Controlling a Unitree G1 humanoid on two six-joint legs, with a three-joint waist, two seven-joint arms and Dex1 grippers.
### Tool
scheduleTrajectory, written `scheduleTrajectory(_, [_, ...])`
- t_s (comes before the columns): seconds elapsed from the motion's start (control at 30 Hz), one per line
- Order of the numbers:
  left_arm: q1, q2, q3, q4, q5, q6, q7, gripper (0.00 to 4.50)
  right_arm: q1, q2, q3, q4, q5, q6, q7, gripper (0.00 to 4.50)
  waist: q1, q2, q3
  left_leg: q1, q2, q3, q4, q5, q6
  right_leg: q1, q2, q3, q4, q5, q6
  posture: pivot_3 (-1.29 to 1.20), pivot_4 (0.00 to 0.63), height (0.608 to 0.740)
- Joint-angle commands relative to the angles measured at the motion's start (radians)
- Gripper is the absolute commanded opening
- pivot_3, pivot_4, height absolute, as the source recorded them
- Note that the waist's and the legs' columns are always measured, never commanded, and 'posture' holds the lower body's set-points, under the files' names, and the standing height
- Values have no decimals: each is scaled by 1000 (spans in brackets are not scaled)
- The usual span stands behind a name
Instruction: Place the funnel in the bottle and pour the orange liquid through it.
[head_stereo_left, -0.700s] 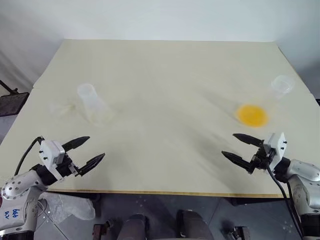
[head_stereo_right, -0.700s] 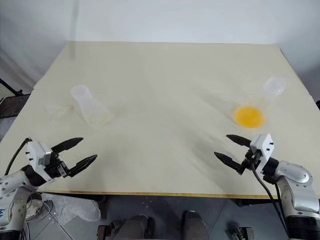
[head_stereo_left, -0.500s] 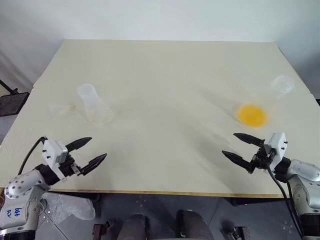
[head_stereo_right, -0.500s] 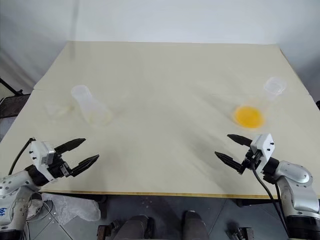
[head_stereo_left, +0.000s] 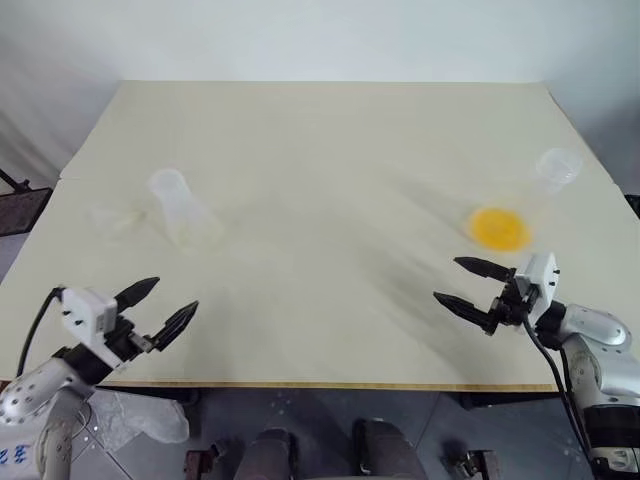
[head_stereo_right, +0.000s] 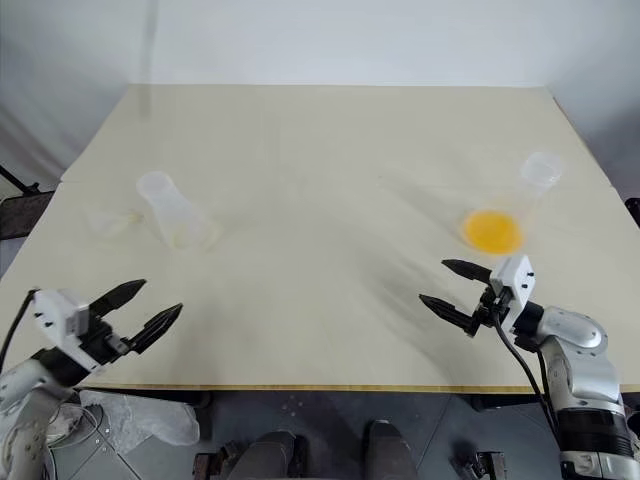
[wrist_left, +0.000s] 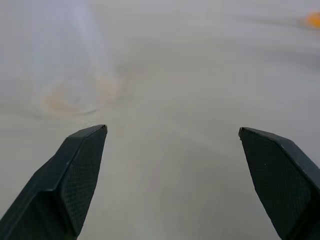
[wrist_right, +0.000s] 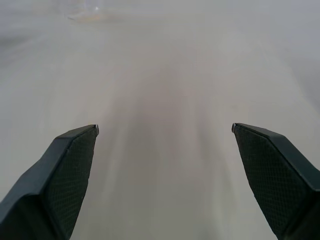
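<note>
Left gripper (head_stereo_left: 158, 307) sits at the lower left of the left eye frame, over the near table edge, black fingers spread wide with nothing between them. Right gripper (head_stereo_left: 468, 295) sits at the lower right, fingers also spread wide and empty, tips aimed toward frame centre. Both hover just above the beige table (head_stereo_left: 330, 160); neither touches any object.

In the left wrist view the two fingertips (wrist_left: 82, 160) stand far apart over bare tabletop, with the base of the clear conical flask (wrist_left: 75, 95) blurred ahead of them. The right wrist view gives the same wide gap between its fingertips (wrist_right: 75, 155), bare table beyond.

The bottle (head_stereo_left: 183, 211), the empty clear conical flask, stands in the left-centre of the frame, above the left gripper and well apart from it. The funnel (head_stereo_left: 118, 221) is a faint clear shape just left of that flask on the table; probably lying on its side, too transparent to tell.

The orange liquid (head_stereo_left: 499, 228) is a bright pool at right-centre of the frame, in the base of a second clear conical flask whose open neck (head_stereo_left: 558, 167) shows toward the upper right. That flask is near the right gripper, just above it in frame, not in contact.

A pale wall (head_stereo_left: 320, 40) fills the top of the frame behind the table.
</note>
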Motion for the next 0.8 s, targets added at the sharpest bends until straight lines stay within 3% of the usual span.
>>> scheduleTrajectory(0.03, [76,-30,106,-84,-47,-26,29,4500,-42,6,6,11,13,5,28,4480,3,0,0,0,0,0,0,0,0,0,0,0,0,0,0,0,150,740])
scheduleTrajectory(0.17, [138,-55,164,-118,-71,-15,54,4500,-97,10,29,47,11,7,65,4480,7,-1,0,0,0,0,1,-1,1,1,-1,0,-1,0,0,0,150,740])
scheduleTrajectory(0.27, [84,-25,167,-83,-67,0,84,4500,-131,19,36,75,8,-5,81,4480,7,-1,0,0,0,-1,1,-1,1,1,-1,0,-1,0,0,0,150,740])
scheduleTrajectory(0.57, [-303,98,47,161,-10,74,162,4500,-163,43,34,92,2,-32,99,4480,4,-1,0,0,-2,-1,2,-1,1,0,-1,-1,4,0,0,0,150,740])
scheduleTrajectory(0.8, [-542,141,-78,363,37,53,87,4500,-139,64,32,29,10,-19,69,4480,-1,-1,0,-1,-2,0,3,-1,1,-1,-1,-3,6,1,1,0,150,740])
